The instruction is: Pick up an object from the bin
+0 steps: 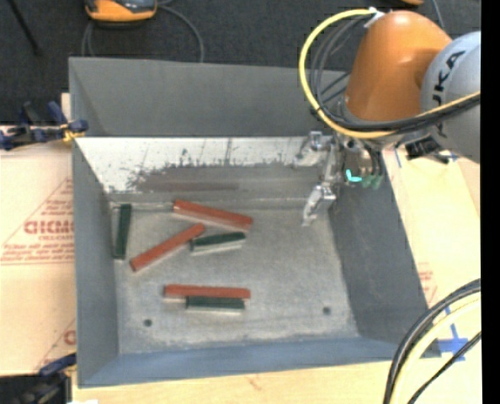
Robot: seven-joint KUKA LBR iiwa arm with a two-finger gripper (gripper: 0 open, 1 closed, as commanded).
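Six sticks, red and dark green, lie flat on the bin (233, 99) floor; none is lifted yet.
My gripper (317, 194) hangs at the far right, beside the back wall, apart from every stick; how wide it stands I cannot tell. Nearest is the red stick (212, 215) at far centre. Its right end lies free, which I judge favours a grasp there.

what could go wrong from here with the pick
The gripper hangs by the bin's back wall, over bare floor; going down here it would likely grab nothing or scrape the wall. The red bar and green bar near the front lie side by side, so both may come up or slip.
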